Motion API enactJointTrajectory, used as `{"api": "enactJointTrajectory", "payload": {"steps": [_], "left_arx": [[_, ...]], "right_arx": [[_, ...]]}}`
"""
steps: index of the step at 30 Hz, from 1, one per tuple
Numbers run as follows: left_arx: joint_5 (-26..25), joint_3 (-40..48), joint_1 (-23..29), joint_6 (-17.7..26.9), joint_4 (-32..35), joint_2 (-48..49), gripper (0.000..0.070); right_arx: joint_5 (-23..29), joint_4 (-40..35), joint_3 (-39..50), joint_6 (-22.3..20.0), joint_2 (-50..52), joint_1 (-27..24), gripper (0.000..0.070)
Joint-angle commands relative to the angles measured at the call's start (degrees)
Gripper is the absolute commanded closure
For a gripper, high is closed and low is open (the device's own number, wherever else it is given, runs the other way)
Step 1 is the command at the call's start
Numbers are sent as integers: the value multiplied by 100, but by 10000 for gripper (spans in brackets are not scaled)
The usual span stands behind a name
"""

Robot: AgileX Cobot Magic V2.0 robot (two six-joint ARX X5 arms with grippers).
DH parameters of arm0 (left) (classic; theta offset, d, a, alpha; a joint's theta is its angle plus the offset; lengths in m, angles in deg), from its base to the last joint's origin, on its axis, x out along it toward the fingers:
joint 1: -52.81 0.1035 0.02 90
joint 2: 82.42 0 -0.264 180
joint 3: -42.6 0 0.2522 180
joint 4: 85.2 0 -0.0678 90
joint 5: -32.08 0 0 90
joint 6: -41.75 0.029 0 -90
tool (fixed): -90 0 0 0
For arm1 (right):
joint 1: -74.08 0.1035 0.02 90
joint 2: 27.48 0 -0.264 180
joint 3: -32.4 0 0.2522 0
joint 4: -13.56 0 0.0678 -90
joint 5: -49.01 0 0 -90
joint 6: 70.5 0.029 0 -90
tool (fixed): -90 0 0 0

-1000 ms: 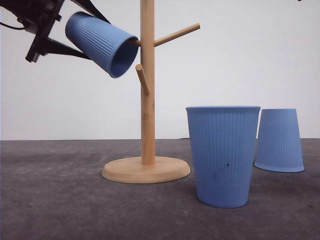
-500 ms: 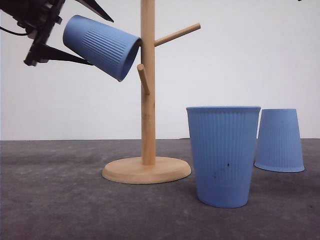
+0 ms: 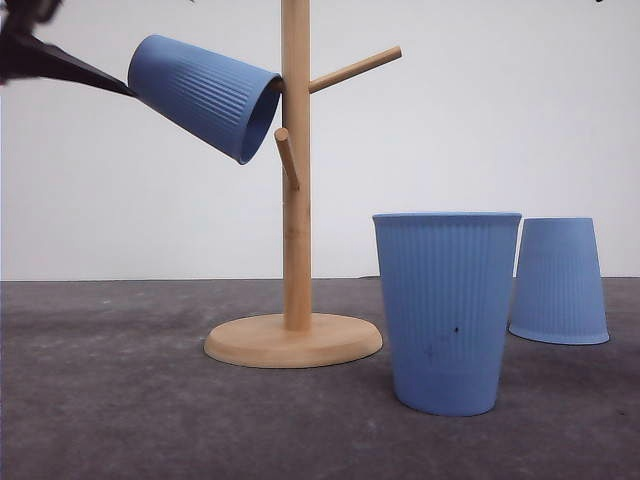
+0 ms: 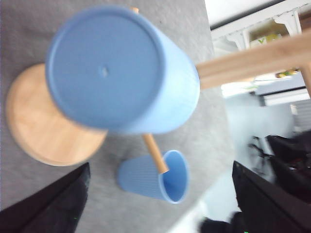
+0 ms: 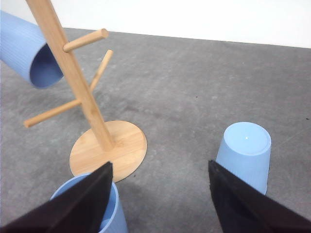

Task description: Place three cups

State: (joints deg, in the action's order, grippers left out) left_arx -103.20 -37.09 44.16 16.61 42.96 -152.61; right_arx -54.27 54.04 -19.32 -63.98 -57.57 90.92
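A: Where are the three cups sitting just now?

B: One tumbler is hanging on a peg of the wooden mug tree, mouth toward the post and bottom tilted up and away from it, so the peg is carrying it from inside. That slant is likely what is keeping it from sliding off. The upright tumbler is standing mouth-up on the bench just beside the tree's round base, on the side nearer the front camera. The upturned tumbler is resting on its rim farther from the tree, beyond the upright one.

A: And the left pincer?

B: Its fingers are standing spread, well apart on either side of the hung tumbler's flat bottom and touching nothing, so the peg alone is bearing the cup.

A: The right one?

B: The right pincer is hovering above the bench between the two standing tumblers, its jaws spread and pinching nothing. It is probably poised there because those two are the ones left to hang.

A: So how far along is the job?

B: By the look of it, one cup is placed and two are waiting, with free pegs showing on the tree.
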Motion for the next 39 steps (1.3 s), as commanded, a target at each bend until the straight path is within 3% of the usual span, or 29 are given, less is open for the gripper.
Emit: {"api": "enactJointTrajectory", "payload": {"steps": [1, 6, 10, 13, 18, 22, 25, 31, 36, 39], "left_arx": [[350, 211, 0, 218, 137, 236, 149], [964, 1386, 61, -46, 1044, 1278, 150], [1312, 2260, 205, -304, 1652, 1999, 155], [1713, 2591, 288, -301, 1643, 2340, 154], [1830, 2661, 310, -235, 1538, 2528, 154], [1830, 2661, 310, -234, 1537, 2531, 154], [1830, 2661, 310, -234, 1537, 2532, 154], [1857, 2661, 310, -232, 1539, 2532, 154], [1900, 2661, 310, -232, 1539, 2532, 154], [1987, 2661, 310, -232, 1537, 2532, 154]], "right_arx": [[18, -57, -74, 103, -15, 24, 304], [23, -48, -74, 141, -20, 22, 304], [137, -1, -74, 602, -216, 14, 303], [173, 13, -78, 961, -618, -41, 303], [176, -22, -231, 1107, -1641, -253, 260], [176, -132, -514, 944, -2510, -458, 125], [358, -269, -807, 587, -3099, -558, 83], [753, -910, -1164, 64, -4133, -615, 76], [802, -1482, -1237, -13, -4938, -621, 76], [1082, -1725, -1237, -13, -5314, -621, 77]]}}
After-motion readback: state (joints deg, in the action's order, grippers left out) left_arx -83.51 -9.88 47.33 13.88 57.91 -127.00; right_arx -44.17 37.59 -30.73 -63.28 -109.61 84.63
